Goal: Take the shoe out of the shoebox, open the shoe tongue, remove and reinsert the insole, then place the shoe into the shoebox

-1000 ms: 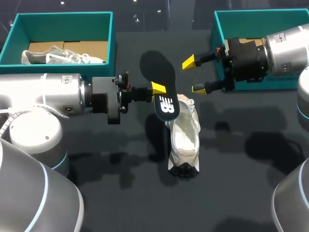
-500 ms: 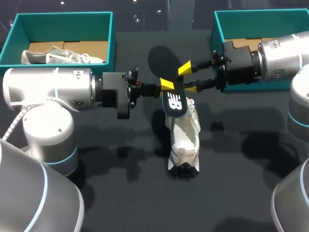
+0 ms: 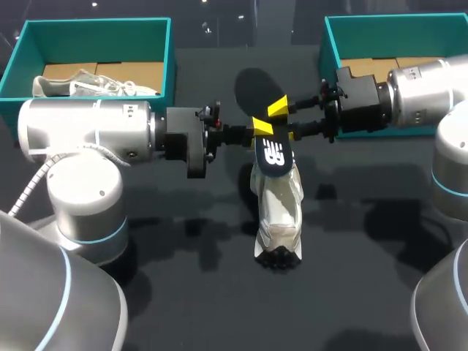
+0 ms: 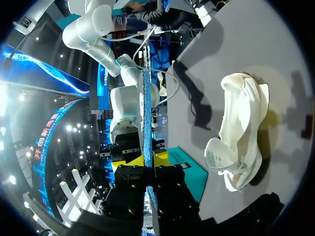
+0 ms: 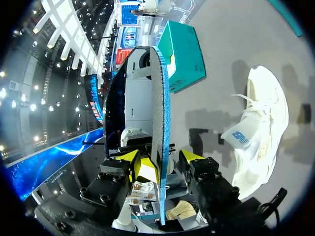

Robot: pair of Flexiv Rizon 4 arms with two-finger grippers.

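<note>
A black insole (image 3: 251, 89) hangs above the toe end of the white shoe (image 3: 279, 208), which lies on the dark table. My left gripper (image 3: 257, 129) is shut on the insole's left edge. My right gripper (image 3: 283, 120) comes in from the right with one finger on each side of the insole. In the right wrist view the insole (image 5: 160, 108) stands edge-on between the fingers of that gripper (image 5: 162, 164): one yellow finger (image 5: 140, 164) is against it and a gap shows at the other. In the left wrist view the insole (image 4: 146, 113) rises from my left gripper (image 4: 147, 164), with the shoe (image 4: 243, 132) beside it.
A teal shoebox (image 3: 95, 25) at the back left holds another pale shoe (image 3: 88, 84). A second teal shoebox (image 3: 380, 22) stands at the back right, partly behind my right arm. Bare table lies in front of the shoe.
My left arm has carried the insole to the right. My right gripper has moved left over it, and its fingers have narrowed around the insole.
</note>
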